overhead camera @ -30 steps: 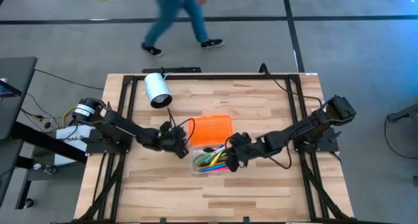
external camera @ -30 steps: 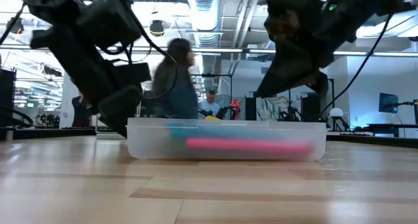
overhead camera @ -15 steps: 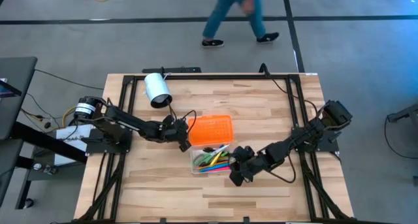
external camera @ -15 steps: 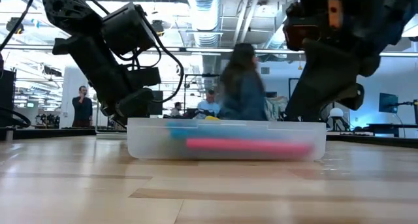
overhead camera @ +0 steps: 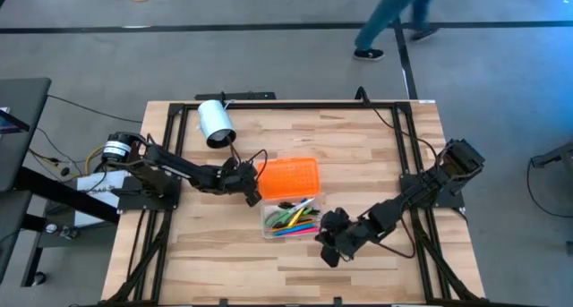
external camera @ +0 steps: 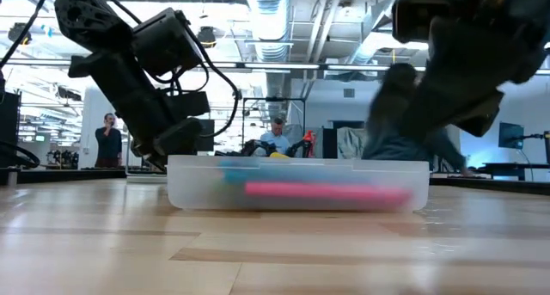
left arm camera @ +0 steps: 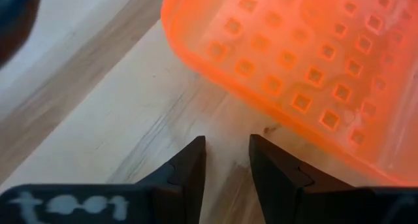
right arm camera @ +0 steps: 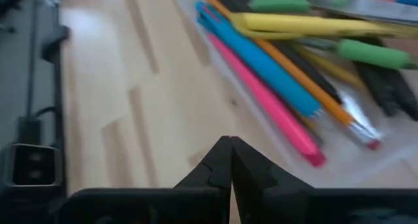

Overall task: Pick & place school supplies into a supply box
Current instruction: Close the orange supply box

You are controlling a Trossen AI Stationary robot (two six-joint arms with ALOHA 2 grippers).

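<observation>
The supply box is in two parts. Its clear tray (overhead camera: pixel 291 219) stands on the table and holds pens and markers lying flat: pink (right arm camera: pixel 274 110), blue (right arm camera: pixel 261 64), yellow (right arm camera: pixel 307 23), green (right arm camera: pixel 369 52) and orange. Its orange lid (overhead camera: pixel 288 177) lies flat on the table just beyond the tray. My left gripper (left arm camera: pixel 227 155) is narrowly open, low over the table at the lid's left edge (left arm camera: pixel 215 61), touching nothing. My right gripper (right arm camera: pixel 228 144) is shut and empty, off the tray's near right corner (overhead camera: pixel 328 249). In the low view the tray (external camera: pixel 296 183) shows the pink marker (external camera: pixel 326 192).
A white cylinder (overhead camera: pixel 215 123) lies near the table's far left corner. A black frame (overhead camera: pixel 170 132) runs along the table's sides. A person (overhead camera: pixel 394 16) walks on the floor beyond the far edge. Bare wood lies near of the tray.
My right gripper has drawn back from the tray's right end toward the near edge. My left gripper shifted a little toward the lid's left edge, then held still. The person has walked from left to right beyond the table.
</observation>
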